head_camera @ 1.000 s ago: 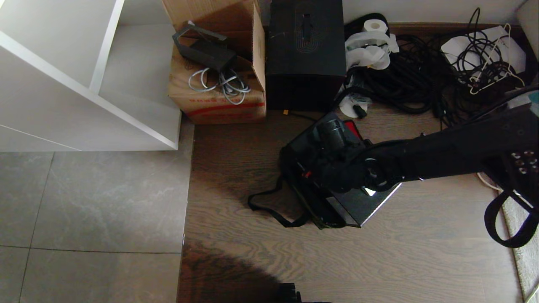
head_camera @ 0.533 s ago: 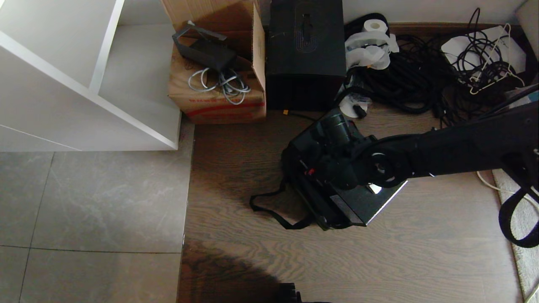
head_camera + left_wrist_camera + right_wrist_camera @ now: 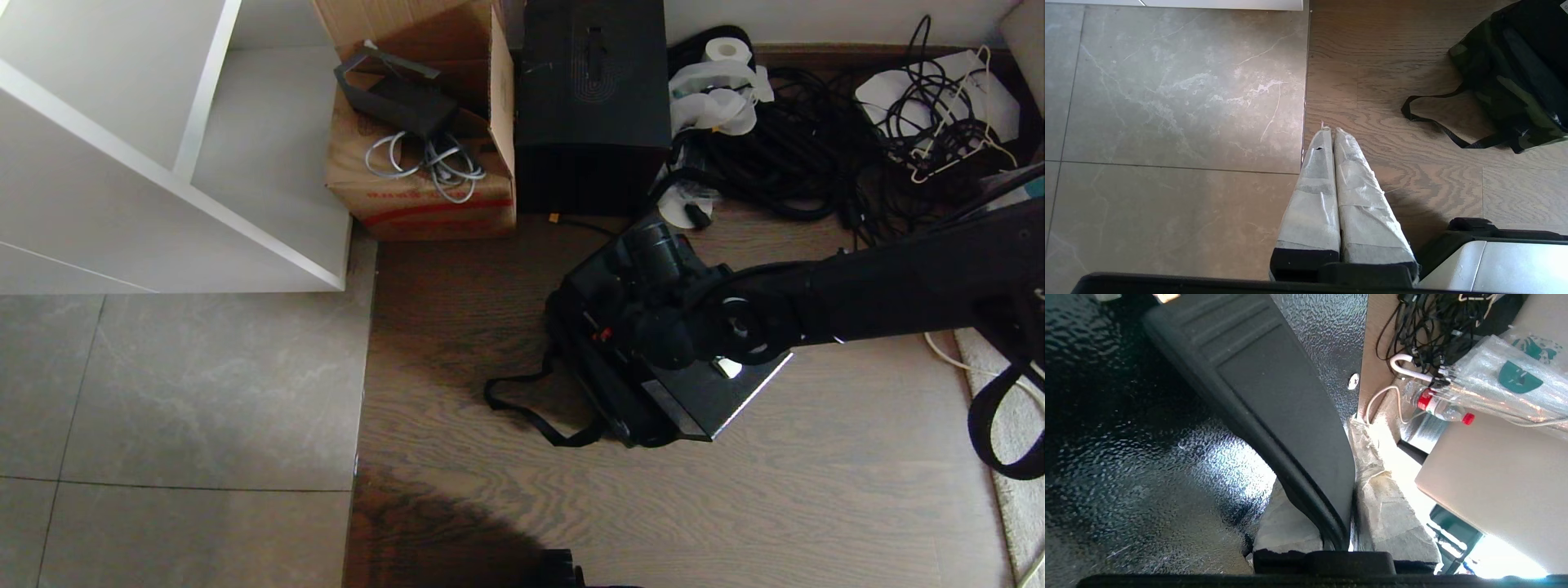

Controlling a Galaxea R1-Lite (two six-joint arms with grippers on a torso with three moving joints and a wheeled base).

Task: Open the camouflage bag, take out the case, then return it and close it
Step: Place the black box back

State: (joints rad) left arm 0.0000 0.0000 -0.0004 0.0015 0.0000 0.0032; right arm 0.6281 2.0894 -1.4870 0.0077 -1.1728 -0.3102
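Note:
The camouflage bag (image 3: 606,398) lies on the wood floor, its black strap (image 3: 522,412) looped out to the left; the left wrist view shows it too (image 3: 1506,81). The flat black case (image 3: 718,396) rests tilted on the bag, one shiny corner sticking out to the right. My right gripper (image 3: 645,327) reaches in from the right, over the case. In the right wrist view this gripper (image 3: 1331,465) is shut on the case's black handle (image 3: 1274,396), which sits between its taped fingers (image 3: 1380,498). My left gripper (image 3: 1329,130) hangs parked over the floor, shut and holding nothing.
A cardboard box (image 3: 420,180) and a tall black box (image 3: 592,106) stand against the back wall. A tangle of black cables (image 3: 800,163) lies at the back right. A white shelf unit (image 3: 163,163) fills the left. A rug edge (image 3: 1012,490) runs along the right.
My right arm and the case in its grip have shifted slightly to the right and toward the back. The red panel of the bag that showed a second ago is now covered.

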